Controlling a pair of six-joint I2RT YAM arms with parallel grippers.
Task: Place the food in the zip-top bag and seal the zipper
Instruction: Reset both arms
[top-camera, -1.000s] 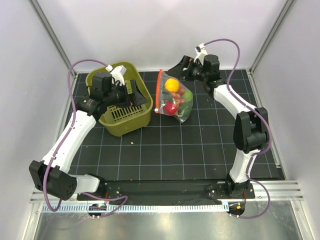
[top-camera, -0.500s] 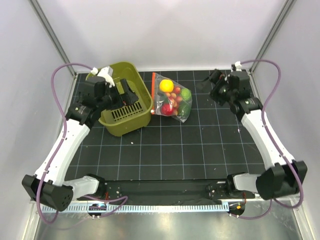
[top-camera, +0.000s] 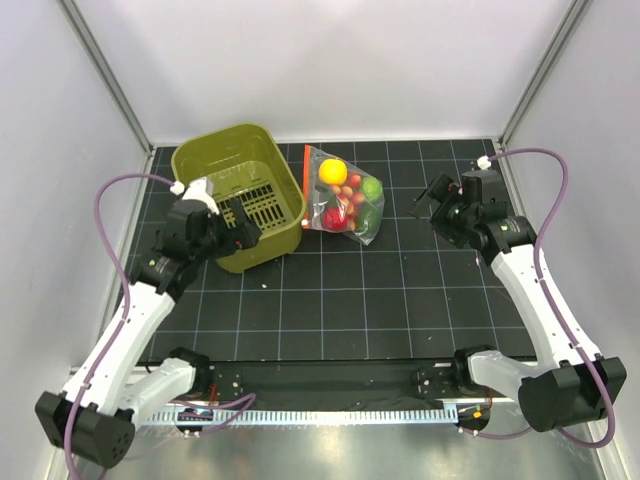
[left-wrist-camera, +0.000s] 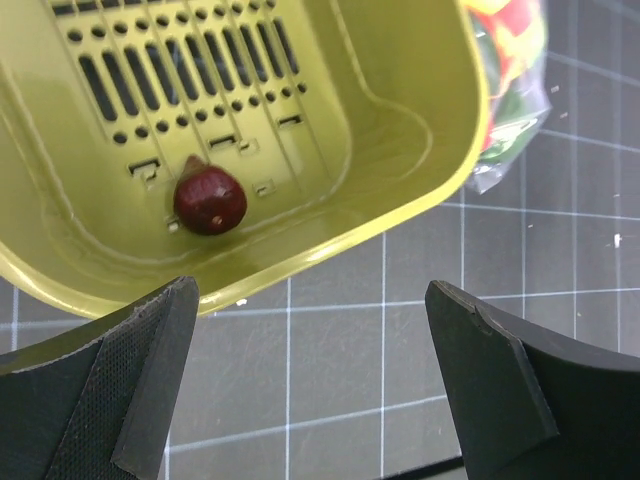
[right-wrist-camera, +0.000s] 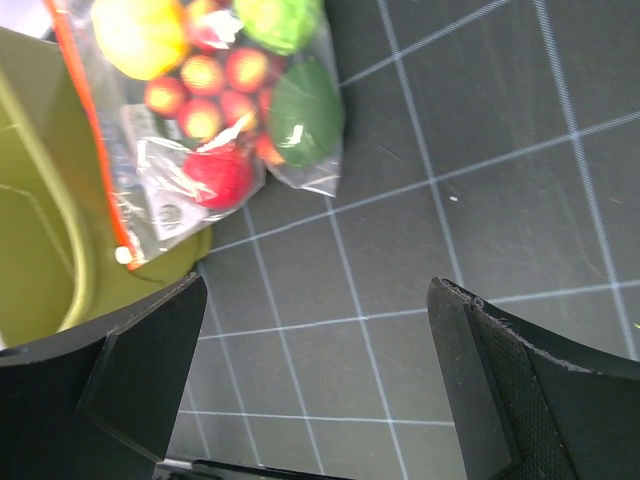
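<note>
The clear zip-top bag (top-camera: 343, 203) lies on the black mat beside the basket and holds the food: a yellow ball (top-camera: 332, 171), green round ones (top-camera: 372, 187), red ones (top-camera: 333, 217). Its red-orange zipper (top-camera: 306, 188) runs along the edge against the basket. One dark red piece (left-wrist-camera: 210, 200) lies inside the olive-green basket (top-camera: 215, 165). My left gripper (top-camera: 246, 228) is open and empty over the basket's near edge; it also shows in the left wrist view (left-wrist-camera: 310, 400). My right gripper (top-camera: 440, 203) is open and empty to the right of the bag; the right wrist view (right-wrist-camera: 315, 390) shows the bag (right-wrist-camera: 220, 110) ahead of it.
The olive-green basket (left-wrist-camera: 400, 90) stands at the back left, touching the bag's zipper side (right-wrist-camera: 90, 140). Metal frame posts and white walls close in the mat on the left, right and back.
Both arms have drawn back toward the near side. The right gripper has left the bag and moved right. The left gripper has come lower over the basket's near edge. The bag lies still.
</note>
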